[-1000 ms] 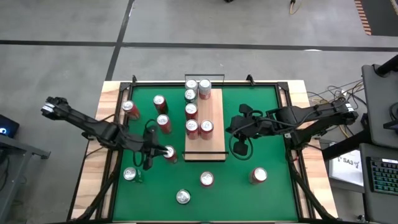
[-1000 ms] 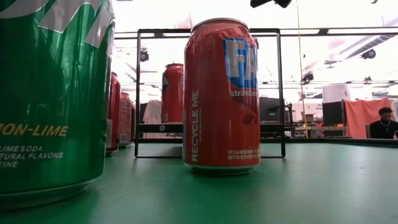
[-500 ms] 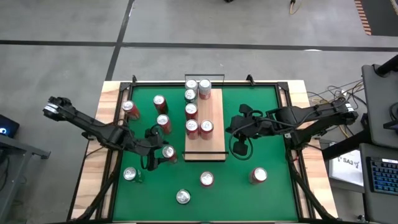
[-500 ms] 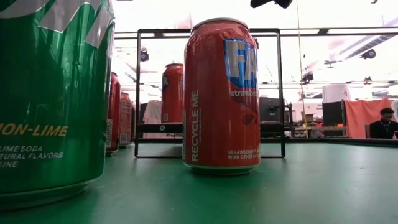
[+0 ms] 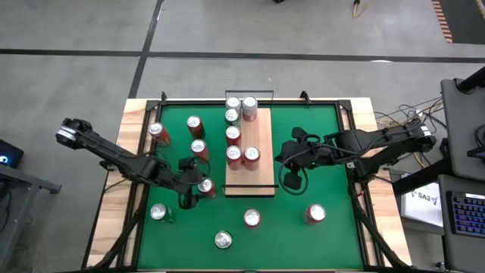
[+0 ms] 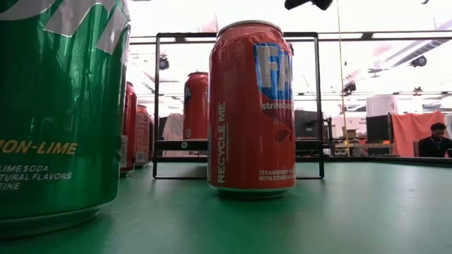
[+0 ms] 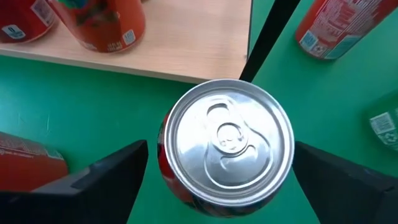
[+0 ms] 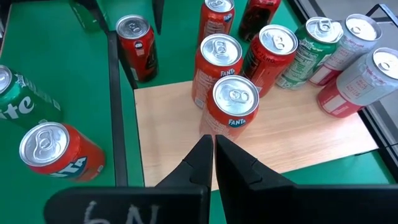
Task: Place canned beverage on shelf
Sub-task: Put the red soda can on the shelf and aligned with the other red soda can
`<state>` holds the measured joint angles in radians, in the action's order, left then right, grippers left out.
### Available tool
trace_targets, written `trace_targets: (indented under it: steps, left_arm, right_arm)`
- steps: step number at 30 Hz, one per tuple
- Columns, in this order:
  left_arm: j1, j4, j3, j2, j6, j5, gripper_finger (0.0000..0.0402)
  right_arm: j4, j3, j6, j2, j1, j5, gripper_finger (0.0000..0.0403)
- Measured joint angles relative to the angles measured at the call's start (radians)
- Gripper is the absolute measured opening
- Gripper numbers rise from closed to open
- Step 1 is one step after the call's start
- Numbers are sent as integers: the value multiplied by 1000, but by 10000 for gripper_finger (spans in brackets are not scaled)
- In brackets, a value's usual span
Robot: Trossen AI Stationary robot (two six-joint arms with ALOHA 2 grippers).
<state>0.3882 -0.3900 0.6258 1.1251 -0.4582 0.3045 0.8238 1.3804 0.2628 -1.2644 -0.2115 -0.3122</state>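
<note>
A red can (image 7: 227, 146) stands upright on the green mat (image 5: 303, 243), just left of the shelf's near end; the high view shows this can (image 5: 206, 186) too. My left gripper (image 7: 221, 171) is open, one finger on each side of it, a little above its silver top. The shelf (image 5: 261, 136) is a pale wooden board with black end rails (image 5: 250, 186), and several cans stand on it. My right gripper (image 8: 213, 149) hangs shut above the mat by the shelf's right side, and the high view shows this right gripper (image 5: 282, 155) too.
Loose cans stand on the mat: three at the far left (image 5: 195, 125), two at the near left (image 5: 158, 212), three along the near side (image 5: 251, 218). In the low view a green can (image 6: 56, 106) and a red can (image 6: 251, 106) stand close to the camera.
My left gripper has moved down, onto the red can beside the shelf's near end, and it has opened, so its fingers now stand on either side of the can. The can has stayed where it was.
</note>
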Motion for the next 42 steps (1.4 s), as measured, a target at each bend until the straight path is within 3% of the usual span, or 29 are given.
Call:
trace_targets:
  steps: [6, 11, 16, 26, 35, 42]
  left_arm:
    - [0, 27, 0, 30, 0, 2, 351]
    - [0, 26, 0, 23, 0, 1, 284]
    - [0, -73, 32, -9, -13, -1, 281]
    - [7, -318, 317, -57, 15, 44, 281]
    - [44, -252, 552, -44, 340, 77, 281]
    - [42, -261, 694, 9, 418, 141, 281]
  right_arm:
    - [0, 0, 1, 0, 0, 0, 9]
    - [0, 0, 1, 0, 0, 0, 9]
    - [-2, 0, -1, 0, 0, -2, 9]
    - [-142, -10, -90, 0, 0, -3, 9]
    - [-435, -96, -259, -2, 0, -3, 9]
    - [-605, -131, -336, -2, 0, 7, 9]
